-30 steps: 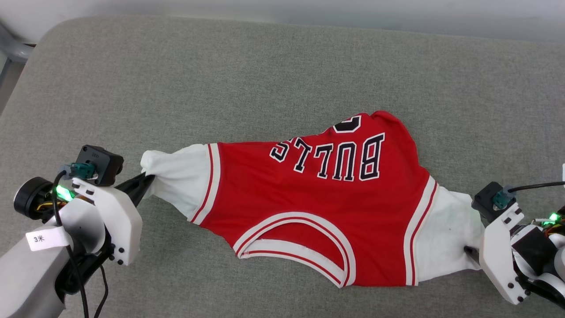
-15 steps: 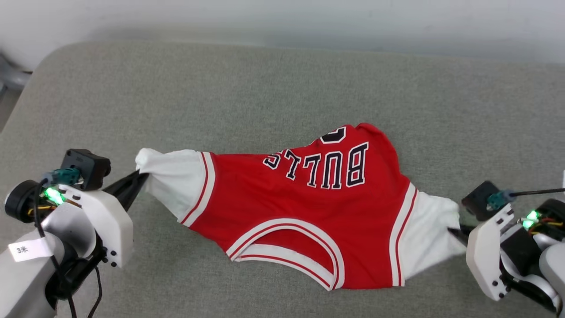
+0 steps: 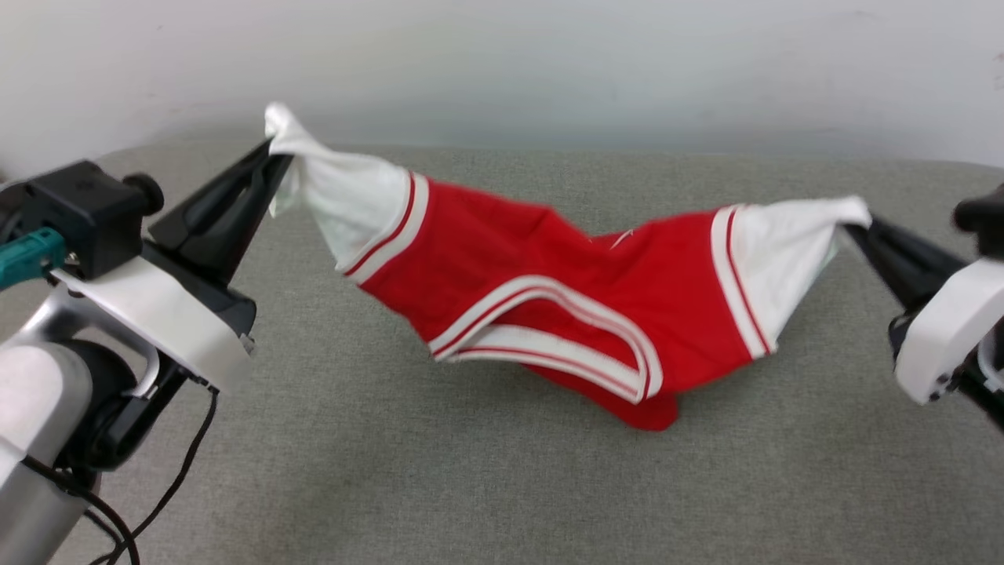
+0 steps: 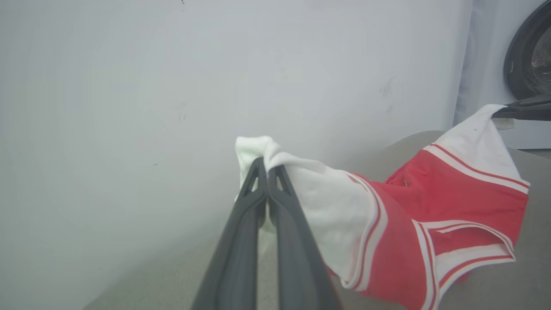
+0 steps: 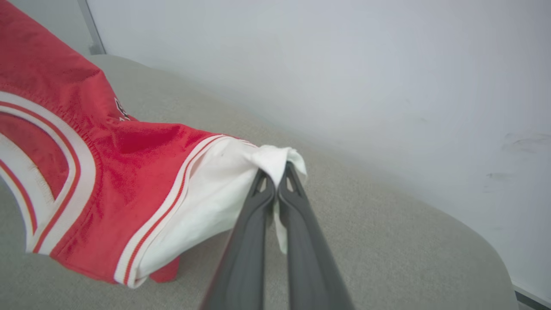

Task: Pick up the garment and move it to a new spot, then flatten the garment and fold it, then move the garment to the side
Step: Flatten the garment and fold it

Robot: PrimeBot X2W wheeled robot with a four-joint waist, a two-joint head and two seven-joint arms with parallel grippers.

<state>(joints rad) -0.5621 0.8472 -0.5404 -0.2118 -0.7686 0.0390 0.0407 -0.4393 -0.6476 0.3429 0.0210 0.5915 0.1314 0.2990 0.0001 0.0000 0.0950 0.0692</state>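
the left gripper (image 3: 271,157) and right gripper (image 3: 851,229) each pinch a white sleeve tip shut — held wide apart so the red jersey (image 3: 549,267) hangs slung between them over the grey cushion (image 3: 471,486), lowest fold about touching it — likely for carrying it spread.

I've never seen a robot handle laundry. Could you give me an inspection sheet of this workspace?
Surface: grey fabric-covered top.
Job's things: the garment, red with white sleeves, strung between the jaws, middle sagging low; contact with the top unclear.
Clutter: nothing seen.
Jaws: left jaws shut on one white sleeve tip; right jaws shut on the other.
Cables: black cable hanging below the left arm.
Surroundings: pale wall behind; dark round door in the left wrist view.
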